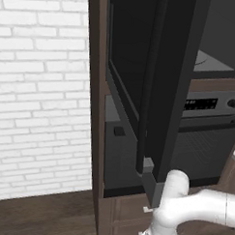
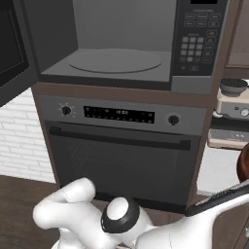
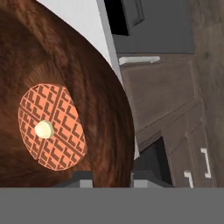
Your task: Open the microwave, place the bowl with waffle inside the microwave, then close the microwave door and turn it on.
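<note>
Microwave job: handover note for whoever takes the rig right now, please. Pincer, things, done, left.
Pincer: shut on the rim of the bowl, fingertips either side of it in the hand view.
Bowl: brown wood, held; the waffle lies inside with a pale pat on top.
Microwave: cavity open, turntable bare. Microwave door swung wide to the left.
Oven below is shut, not part of the job.
Done: door opened, bowl gripped.
Left: carry the bowl up onto the turntable, release, close the door, press start on the keypad.
</note>
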